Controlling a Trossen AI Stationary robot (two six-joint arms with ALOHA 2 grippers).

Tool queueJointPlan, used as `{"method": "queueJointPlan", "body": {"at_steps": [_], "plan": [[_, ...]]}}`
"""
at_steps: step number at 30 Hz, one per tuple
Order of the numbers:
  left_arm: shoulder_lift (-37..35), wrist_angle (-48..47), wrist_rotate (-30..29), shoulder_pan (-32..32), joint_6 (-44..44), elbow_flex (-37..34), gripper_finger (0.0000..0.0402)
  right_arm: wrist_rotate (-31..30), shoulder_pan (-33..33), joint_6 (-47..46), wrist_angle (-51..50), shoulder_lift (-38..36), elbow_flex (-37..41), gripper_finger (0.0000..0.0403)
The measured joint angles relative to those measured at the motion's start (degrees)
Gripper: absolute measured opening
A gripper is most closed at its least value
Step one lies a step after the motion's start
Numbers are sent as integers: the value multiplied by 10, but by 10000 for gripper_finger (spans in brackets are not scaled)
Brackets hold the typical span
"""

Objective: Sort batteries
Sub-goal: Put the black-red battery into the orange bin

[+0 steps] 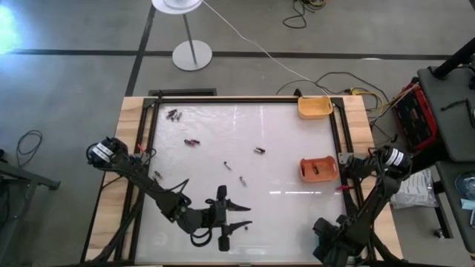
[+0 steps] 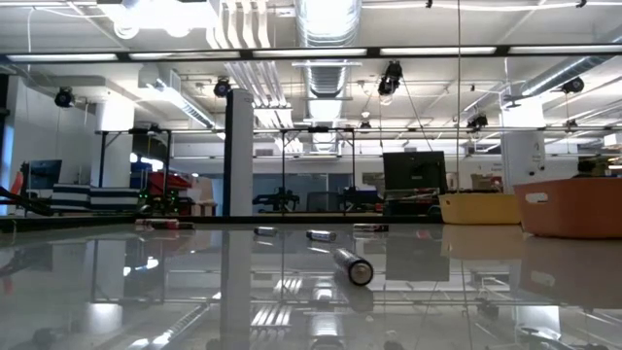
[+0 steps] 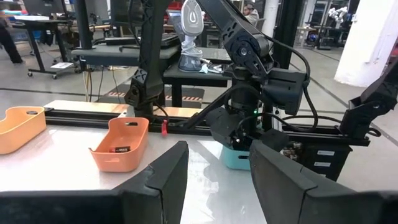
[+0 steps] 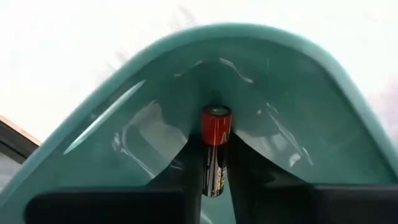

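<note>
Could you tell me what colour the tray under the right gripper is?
Teal tray; right wrist view shows it best.

You are looking at a robotics lab or workshop: exposed ducts and strip lights overhead, a bare concrete floor with loose cables, workbenches beyond the table, a dark monitor, and more robot rigs in the open hall

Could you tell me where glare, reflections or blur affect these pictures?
High view: bright streaks of glare cross the white table. Low view: the glossy surface mirrors the ceiling lights; the nearest battery is soft, the far ones tiny. Right wrist view: the teal tray fills the picture under a washed-out white background, with a red and black battery between the fingers.
</note>
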State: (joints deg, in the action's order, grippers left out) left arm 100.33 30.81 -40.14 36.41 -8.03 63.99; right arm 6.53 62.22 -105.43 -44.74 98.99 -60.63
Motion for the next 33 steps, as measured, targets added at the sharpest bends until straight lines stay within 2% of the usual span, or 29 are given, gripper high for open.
{"method": "queueJointPlan", "body": {"at_steps": [6, 14, 18, 21, 23, 25, 28, 33], "plan": [[0, 0, 0, 6, 0, 0, 152, -5, 0, 0, -54, -25, -9, 36], [0, -22, 0, 34, 0, 0, 152, 8, 1, 33, -177, -75, -116, 45], [0, -41, 0, 54, -5, 0, 152, -55, -6, 45, -275, -102, -169, 37], [10, -49, 0, 68, -11, -1, 152, -113, -32, 46, -371, -129, -181, 38], [22, -50, 0, 76, -15, -3, 152, -129, -67, 66, -432, -147, -171, 38], [36, -51, -1, 82, -24, -4, 152, -130, -120, 115, -448, -167, -147, 37], [48, -58, -24, 92, -48, -4, 152, -132, -227, 225, -432, -201, -97, 37], [46, -102, -30, 109, -73, -4, 152, -132, -437, 406, -378, -244, -1, 37]]}}
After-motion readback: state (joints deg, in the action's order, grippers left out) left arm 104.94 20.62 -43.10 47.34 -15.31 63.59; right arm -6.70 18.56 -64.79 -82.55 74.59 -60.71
